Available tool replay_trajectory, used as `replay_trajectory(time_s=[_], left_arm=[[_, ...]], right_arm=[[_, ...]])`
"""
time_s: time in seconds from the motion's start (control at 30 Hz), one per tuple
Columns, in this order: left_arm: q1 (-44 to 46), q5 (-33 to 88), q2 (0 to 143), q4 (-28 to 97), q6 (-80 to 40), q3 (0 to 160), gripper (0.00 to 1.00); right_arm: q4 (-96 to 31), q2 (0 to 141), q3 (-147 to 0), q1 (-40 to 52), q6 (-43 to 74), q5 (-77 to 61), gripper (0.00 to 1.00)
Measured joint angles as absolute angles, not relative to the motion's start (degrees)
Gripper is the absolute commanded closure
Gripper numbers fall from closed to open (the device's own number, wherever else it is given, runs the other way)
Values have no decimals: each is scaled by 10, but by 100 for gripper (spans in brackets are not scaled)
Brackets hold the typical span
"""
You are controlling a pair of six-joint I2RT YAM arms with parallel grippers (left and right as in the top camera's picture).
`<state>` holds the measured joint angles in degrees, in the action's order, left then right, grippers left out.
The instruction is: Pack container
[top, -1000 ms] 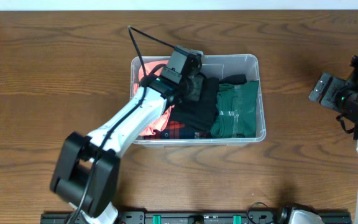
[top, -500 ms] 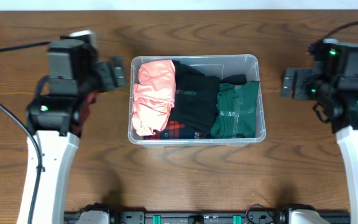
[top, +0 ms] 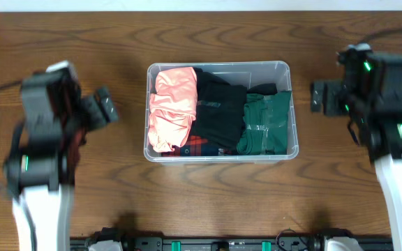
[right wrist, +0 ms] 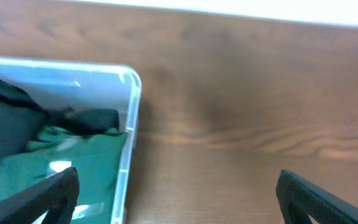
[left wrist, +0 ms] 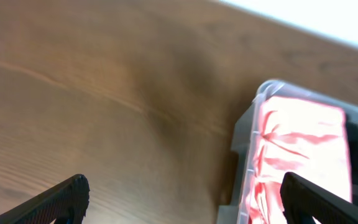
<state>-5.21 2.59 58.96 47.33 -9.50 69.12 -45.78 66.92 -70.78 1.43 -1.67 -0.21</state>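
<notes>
Brown wood runs under everything, the table [top: 222,195] being bare on either side. At the far left, the left gripper [top: 100,110] is held over bare wood, its jaws spread wide with nothing between them, as is seen in the left wrist view. The container [top: 285,66] is set at the table's middle, to the right of that gripper, its long axis running left to right. A pink garment [top: 172,108] is packed at its left end, a black garment [top: 218,104] in the middle and a green garment [top: 265,122] at its right end. At the far right, the right gripper [top: 319,96] is likewise spread and empty, with the container to its left. This gripper is judged the nearer to a container wall.
</notes>
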Motion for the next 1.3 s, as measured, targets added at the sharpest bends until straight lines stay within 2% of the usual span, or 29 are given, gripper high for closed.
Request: replay_trajectory(time_s=[0.23, 0.4, 0.63, 0.73, 1.03, 1.3], left_arm=[[-52, 26, 287, 427, -76, 535, 2], [-52, 26, 179, 499, -74, 491, 2], [-52, 26, 138, 624, -74, 490, 2], [-52, 26, 138, 662, -74, 489, 2], [-52, 26, 138, 665, -74, 489, 2], [-52, 26, 137, 666, -74, 488, 2]], right_arm=[[-382, 372, -533, 40, -15, 9, 1], [-476, 256, -466, 40, -15, 11, 1], [-656, 210, -457, 40, -15, 12, 1], [-655, 210, -455, 41, -15, 13, 1], [-657, 205, -455, 48, -15, 13, 1], [-641, 82, -427, 51, -15, 9, 1]])
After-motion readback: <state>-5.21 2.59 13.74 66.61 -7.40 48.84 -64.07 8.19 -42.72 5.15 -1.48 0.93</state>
